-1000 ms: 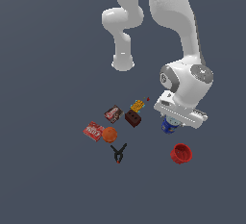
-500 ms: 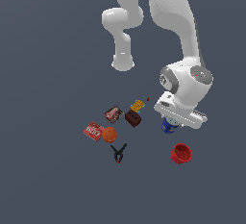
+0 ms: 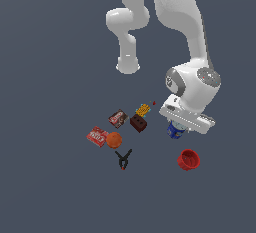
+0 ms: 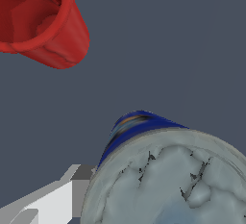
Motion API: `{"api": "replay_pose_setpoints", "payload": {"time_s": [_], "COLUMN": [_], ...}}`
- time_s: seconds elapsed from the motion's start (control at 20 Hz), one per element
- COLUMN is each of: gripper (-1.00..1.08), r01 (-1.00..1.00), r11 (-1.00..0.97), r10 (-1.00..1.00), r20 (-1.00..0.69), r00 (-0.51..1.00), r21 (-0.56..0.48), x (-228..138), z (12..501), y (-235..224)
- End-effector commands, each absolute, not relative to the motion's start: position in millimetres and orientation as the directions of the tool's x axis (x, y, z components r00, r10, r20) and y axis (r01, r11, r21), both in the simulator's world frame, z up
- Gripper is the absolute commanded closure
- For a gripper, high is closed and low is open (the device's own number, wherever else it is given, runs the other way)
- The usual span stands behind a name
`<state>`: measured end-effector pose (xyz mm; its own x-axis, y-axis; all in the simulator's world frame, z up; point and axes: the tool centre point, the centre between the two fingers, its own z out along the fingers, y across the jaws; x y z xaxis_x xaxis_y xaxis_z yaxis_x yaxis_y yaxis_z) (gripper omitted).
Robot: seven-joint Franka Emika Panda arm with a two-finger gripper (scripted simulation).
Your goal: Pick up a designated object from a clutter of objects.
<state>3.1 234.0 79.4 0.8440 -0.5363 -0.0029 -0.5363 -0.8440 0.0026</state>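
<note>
The blue can (image 3: 174, 131) stands directly under my gripper (image 3: 176, 127) at the exterior view's right of the clutter. In the wrist view its pale grey-white top (image 4: 173, 184) fills the lower right and a strip of blue side with an orange band (image 4: 132, 124) shows. One white finger (image 4: 57, 199) lies against the can's side. The other finger is hidden. The jaws look closed on the can.
A red cup (image 3: 189, 160) (image 4: 41, 21) lies close by the can. The rest of the clutter sits toward the exterior view's left: dark brown block (image 3: 138, 123), yellow item (image 3: 144, 109), two red boxes (image 3: 118, 118) (image 3: 97, 136), orange ball (image 3: 114, 140), black clamp (image 3: 124, 159).
</note>
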Motion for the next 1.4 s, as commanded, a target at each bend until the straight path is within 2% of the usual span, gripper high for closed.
{"api": "replay_pose_setpoints", "payload": {"time_s": [0.0,0.45,1.35], "gripper": [1.08,1.08,1.08], "r01": [-0.537,-0.537,-0.537], "r11": [-0.844,-0.843,-0.843], "r10": [-0.537,-0.537,-0.537], "r20": [0.0,0.0,-0.001], "r00": [0.844,0.844,0.843], "r21": [-0.001,-0.002,-0.002], "x": [6.6,20.8,66.6], "z": [89.2,149.2,330.4], "y": [228.9,186.2,59.2]}}
